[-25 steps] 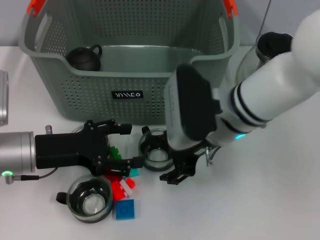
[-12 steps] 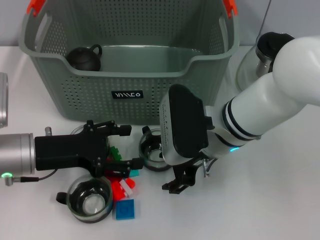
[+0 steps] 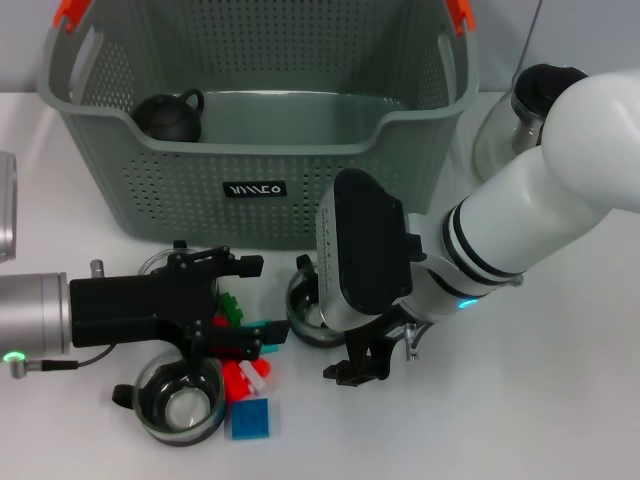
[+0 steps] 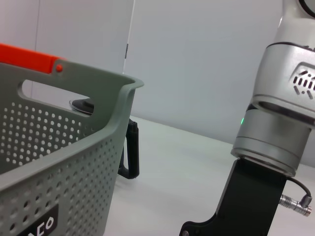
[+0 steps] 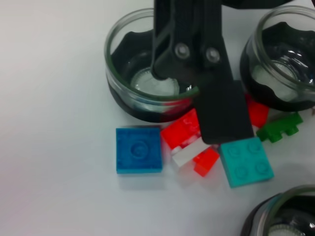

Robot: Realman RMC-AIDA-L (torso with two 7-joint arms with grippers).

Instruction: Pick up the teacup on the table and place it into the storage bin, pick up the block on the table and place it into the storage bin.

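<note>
Three glass teacups stand in front of the storage bin [image 3: 300,190]. One teacup [image 3: 180,400] is nearest me, one [image 3: 305,305] is in the middle, half covered by my right wrist, and one [image 3: 160,265] is behind my left gripper. Small blocks lie between them: blue [image 3: 250,418], red [image 3: 238,378], teal [image 3: 266,334], green [image 3: 232,305]. My left gripper [image 3: 250,305] is open over the block pile, straddling the green block. One of its fingers [image 5: 216,98] reaches over the red blocks and ends by the teal block [image 5: 245,161]. My right gripper [image 3: 358,362] hangs low beside the middle teacup.
A black teapot [image 3: 170,115] sits inside the bin's left end. A glass pitcher [image 3: 530,110] with a black lid stands to the right of the bin. The bin's corner [image 4: 74,147] and my right arm [image 4: 280,123] fill the left wrist view.
My right arm has swung down and inward, covering more of the middle teacup. My left gripper has stayed almost still over the blocks.
</note>
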